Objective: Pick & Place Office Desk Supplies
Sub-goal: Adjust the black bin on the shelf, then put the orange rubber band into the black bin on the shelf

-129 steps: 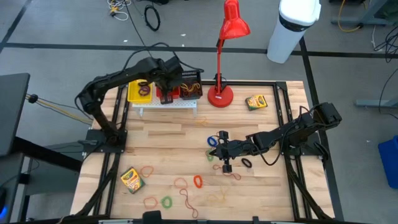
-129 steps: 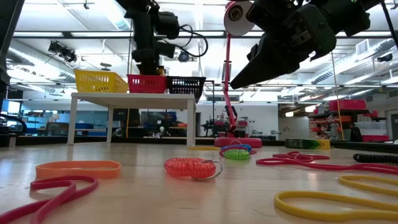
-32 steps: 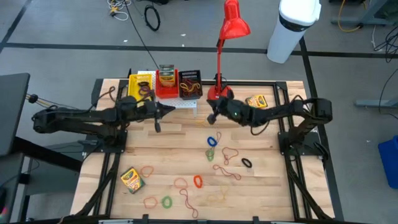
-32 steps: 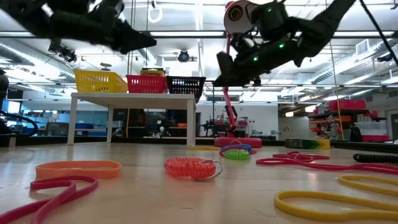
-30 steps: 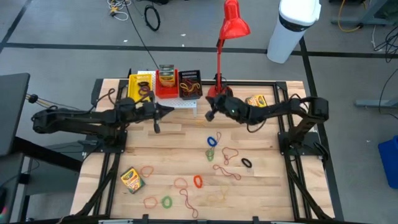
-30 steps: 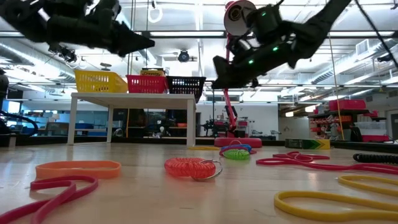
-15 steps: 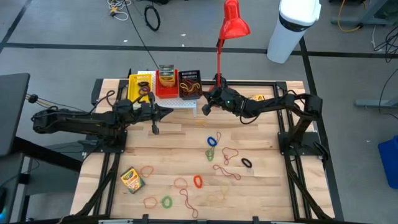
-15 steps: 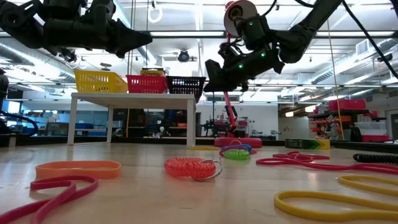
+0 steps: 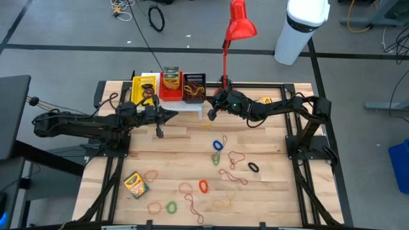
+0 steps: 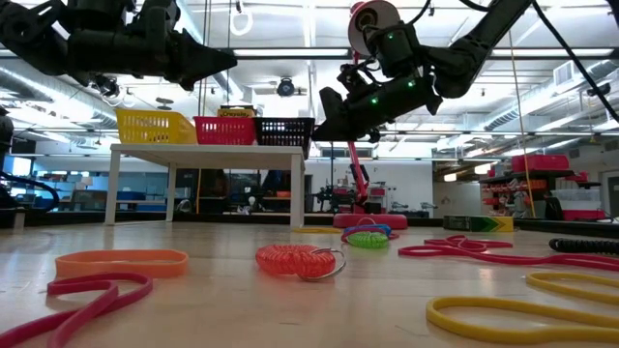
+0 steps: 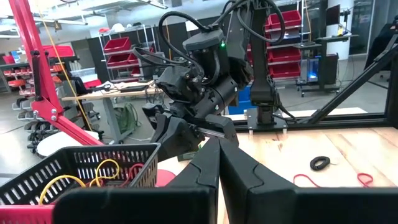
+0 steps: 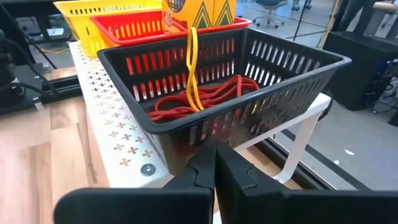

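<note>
My right gripper [image 9: 210, 114] hangs just short of the black basket [image 12: 249, 81] on the white perforated rack [image 12: 118, 130], fingers pinched together; whether a band is caught between them I cannot tell. A yellow rubber band [image 12: 193, 68] stands in a long loop over a heap of red rubber bands [image 12: 205, 96] inside that basket. If a band is held, the step in hand is a drop, and I judge it needs the fingertips carried past the near rim and over the heap before parting, since a thin loop can cling to a pad or snag on the slotted wall. My left gripper [image 9: 174, 114] waits clenched and empty in front of the rack. The baskets are rigid slotted plastic, black, red [image 9: 171, 89] and yellow [image 9: 143, 91]; a crayon box [image 9: 170, 78] of printed card stands in the red one. More bands lie scattered on the wooden table [image 9: 275, 185], limp and thin, beside a second crayon box [image 9: 134, 184].
</note>
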Robot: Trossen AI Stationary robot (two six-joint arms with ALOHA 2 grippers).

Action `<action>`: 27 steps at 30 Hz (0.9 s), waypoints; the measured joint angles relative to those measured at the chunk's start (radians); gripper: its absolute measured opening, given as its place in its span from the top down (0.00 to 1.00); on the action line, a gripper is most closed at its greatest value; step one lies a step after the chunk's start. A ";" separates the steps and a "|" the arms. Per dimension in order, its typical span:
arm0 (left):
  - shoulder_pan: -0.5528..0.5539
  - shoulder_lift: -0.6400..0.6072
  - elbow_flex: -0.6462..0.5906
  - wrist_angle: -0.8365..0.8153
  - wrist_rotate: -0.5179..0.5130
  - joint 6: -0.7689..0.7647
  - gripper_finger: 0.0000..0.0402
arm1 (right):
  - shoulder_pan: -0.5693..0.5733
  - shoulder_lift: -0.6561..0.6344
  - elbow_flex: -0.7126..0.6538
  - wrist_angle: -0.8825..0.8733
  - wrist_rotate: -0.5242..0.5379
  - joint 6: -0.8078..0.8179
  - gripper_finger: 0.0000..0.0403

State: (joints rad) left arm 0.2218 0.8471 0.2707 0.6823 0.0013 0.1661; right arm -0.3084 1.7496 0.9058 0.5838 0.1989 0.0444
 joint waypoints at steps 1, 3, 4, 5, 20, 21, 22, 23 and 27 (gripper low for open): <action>0.000 0.000 0.000 0.000 0.000 0.000 0.98 | 0.000 0.000 0.000 0.000 -0.001 -0.001 0.99; 0.000 0.001 0.000 -0.001 0.000 0.000 0.98 | 0.000 0.000 0.000 0.000 -0.001 -0.016 0.99; 0.000 0.001 0.000 -0.004 0.000 -0.002 0.98 | 0.000 0.000 0.000 0.001 -0.001 -0.022 0.99; 0.000 0.001 0.000 -0.009 0.000 -0.003 0.98 | 0.000 0.000 0.000 0.001 -0.002 -0.026 0.99; -0.007 0.017 0.001 -0.039 0.140 -0.026 0.98 | 0.120 -0.112 -0.055 -0.210 0.017 -0.026 0.99; -0.015 0.025 0.001 -0.035 0.176 -0.010 0.98 | 0.143 -0.121 -0.083 -0.194 0.031 -0.026 0.99; -0.026 0.036 0.001 -0.027 0.193 -0.003 0.98 | 0.165 -0.131 -0.113 -0.173 0.041 -0.021 0.99; -0.040 0.050 0.002 -0.023 0.195 -0.004 0.98 | 0.190 -0.143 -0.144 -0.148 0.046 -0.014 0.99; -0.103 0.083 0.002 -0.029 0.118 -0.014 0.98 | 0.295 -0.182 -0.262 -0.039 0.055 0.052 0.99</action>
State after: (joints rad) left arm 0.1188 0.9305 0.2728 0.6534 0.1194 0.1519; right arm -0.0130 1.5677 0.6438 0.5444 0.2543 0.0968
